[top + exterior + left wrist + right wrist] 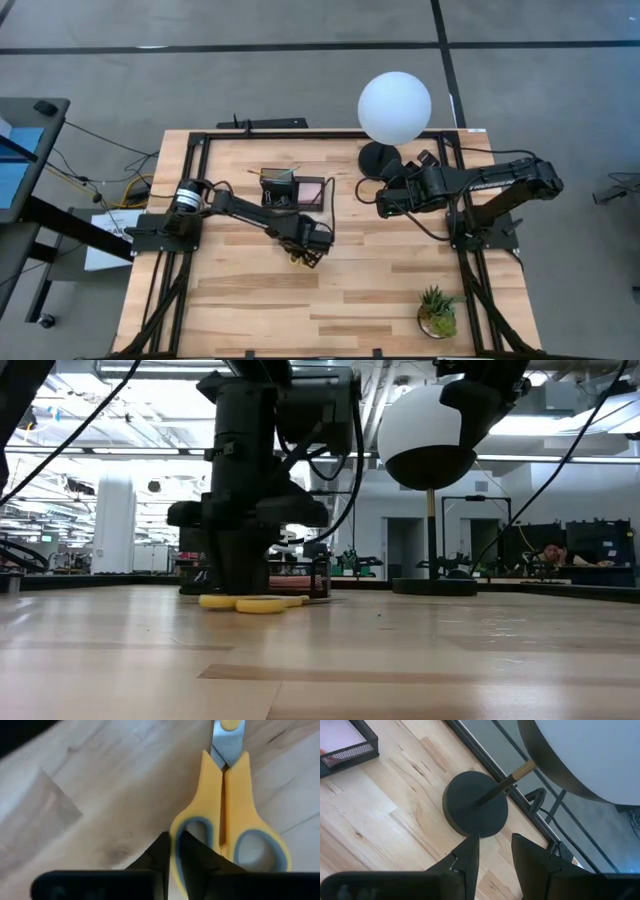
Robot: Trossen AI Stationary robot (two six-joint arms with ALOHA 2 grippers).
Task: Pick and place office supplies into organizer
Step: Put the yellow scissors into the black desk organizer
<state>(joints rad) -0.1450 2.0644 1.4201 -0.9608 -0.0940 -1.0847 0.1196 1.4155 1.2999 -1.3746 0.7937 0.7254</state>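
Observation:
The yellow-handled scissors lie flat on the wooden table, just in front of the organizer; they also show in the high view and the low view. My left gripper stands over them, pointing straight down, shut on one handle loop. The black organizer stands behind it, holding a pink pad and some pens. My right gripper hangs open, high above the lamp's round base, touching nothing. My left gripper pinches the outer rim of one handle loop of the scissors between its two fingers. One finger stands outside the loop, the other inside the hole. The fingers come from above, pointing down. The scissors lie flat on the table, blades pointing away.
A white globe lamp on a black base stands at the table's far right. A small potted plant sits near the front right corner. A corner of the organizer shows in the right wrist view.

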